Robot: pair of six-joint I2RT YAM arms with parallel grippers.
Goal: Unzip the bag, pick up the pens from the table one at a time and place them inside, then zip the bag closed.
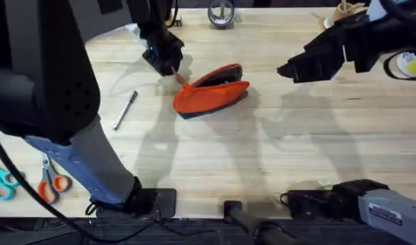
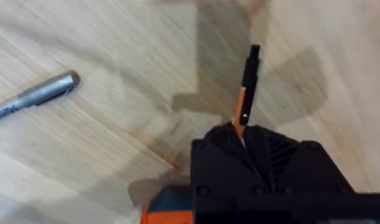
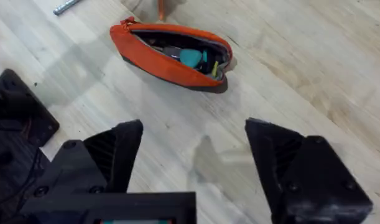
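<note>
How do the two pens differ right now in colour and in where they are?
The orange pen has an orange barrel with a dark end; the silver pen is grey metallic all over. The orange pen is pinched in the left gripper, just beside the bag; the silver pen lies loose on the table, farther from the bag. Both are slim and both are outside the open bag.

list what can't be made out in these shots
- Orange pen: lower end hidden between the left gripper fingers, left wrist view.
- Silver pen: cut off by the frame edge, left wrist view.
- Bag: unzipped; contents beyond something teal too small to name, right wrist view.
</note>
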